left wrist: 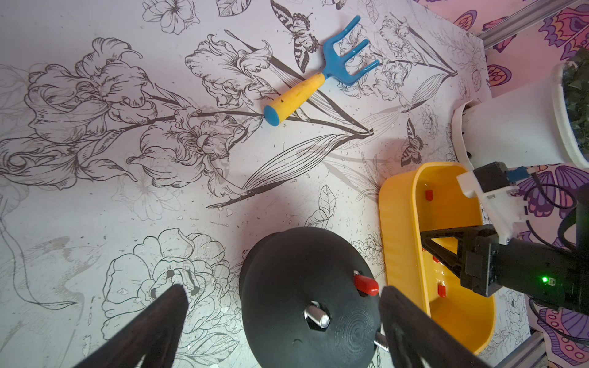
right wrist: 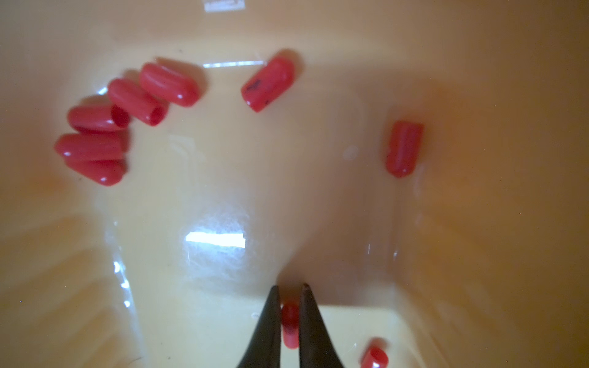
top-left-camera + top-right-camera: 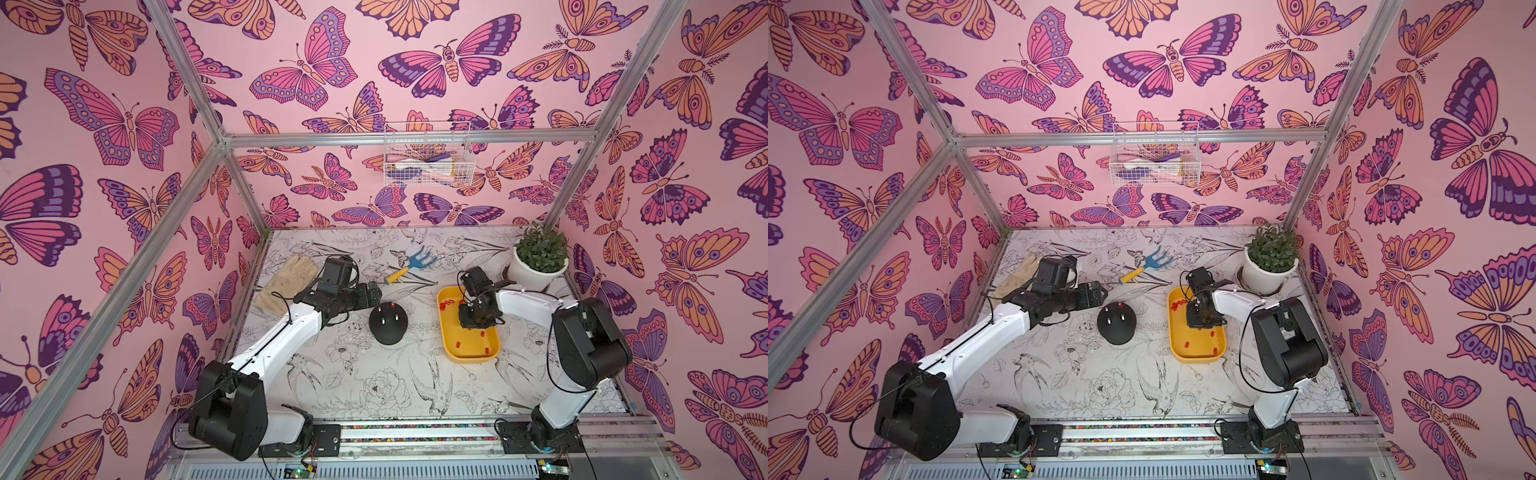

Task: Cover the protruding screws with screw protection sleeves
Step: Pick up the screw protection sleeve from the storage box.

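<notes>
The right gripper (image 2: 290, 288) is clenched on one red sleeve (image 2: 290, 328). Its two dark fingers (image 2: 271, 318) pinch the sleeve from both sides, low inside the yellow tray (image 2: 478, 223). The held sleeve is a short red tube, blurred in the right wrist view.

More loose sleeves lie on the tray floor around it. Five form a touching cluster (image 2: 127, 105). They are glossy, rounded shut at one end, and one shows its open round mouth. A single sleeve with dark smudges (image 2: 267, 84) lies apart from them. Another (image 2: 404, 148) lies near the far wall, and one more (image 2: 374, 357) is just beside the fingers.

The left gripper (image 1: 282, 291) is spread wide and holds nothing. One finger stands on each side of the black dome (image 3: 388, 328), which sits on the table (image 3: 374, 374) beside the tray without touching it.

On the dome's top, one stud already wears a red cap (image 1: 366, 284). A bare silvery stud (image 1: 317, 317) rises from a hexagonal recess. A third stud (image 1: 379, 343), also uncovered, peeks out next to the finger. Both top views show the red cap and the two pale studs.
</notes>
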### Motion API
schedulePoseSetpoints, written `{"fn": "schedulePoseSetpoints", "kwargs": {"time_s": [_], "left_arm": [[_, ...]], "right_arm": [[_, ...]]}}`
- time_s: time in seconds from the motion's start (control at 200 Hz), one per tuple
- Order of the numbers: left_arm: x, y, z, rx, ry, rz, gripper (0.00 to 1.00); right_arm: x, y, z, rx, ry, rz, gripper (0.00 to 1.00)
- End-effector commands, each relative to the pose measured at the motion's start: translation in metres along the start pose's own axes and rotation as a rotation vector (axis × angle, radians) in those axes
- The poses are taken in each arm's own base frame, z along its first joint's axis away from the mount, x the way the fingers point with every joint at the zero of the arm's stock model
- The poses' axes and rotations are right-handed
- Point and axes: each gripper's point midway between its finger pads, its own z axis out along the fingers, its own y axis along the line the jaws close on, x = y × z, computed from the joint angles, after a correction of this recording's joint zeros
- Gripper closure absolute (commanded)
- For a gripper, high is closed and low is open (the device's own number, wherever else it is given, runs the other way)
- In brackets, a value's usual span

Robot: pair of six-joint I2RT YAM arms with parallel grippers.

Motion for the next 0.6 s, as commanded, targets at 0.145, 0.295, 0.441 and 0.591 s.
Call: {"fn": "schedulePoseSetpoints", "kwargs": {"time_s": [0.145, 0.295, 0.441, 0.591], "left_arm": [[-0.002, 0.000, -0.006, -0.003, -0.010, 0.008, 0.04], [-0.002, -0.001, -0.006, 0.002, -0.011, 0.011, 0.04], [-0.003, -0.005, -0.008, 0.018, -0.009, 0.010, 0.04], [-0.004, -0.013, -0.011, 0.045, -0.009, 0.020, 0.04]], "right_arm": [[0.002, -0.006, 0.000, 0.021, 0.017, 0.004, 0.89], [-0.002, -0.005, -0.007, 0.016, -0.001, 0.004, 0.89], [-0.006, -0.004, -0.017, 0.010, -0.027, 0.005, 0.90], [-0.012, -0.003, -0.028, 0.000, -0.058, 0.006, 0.90]]}}
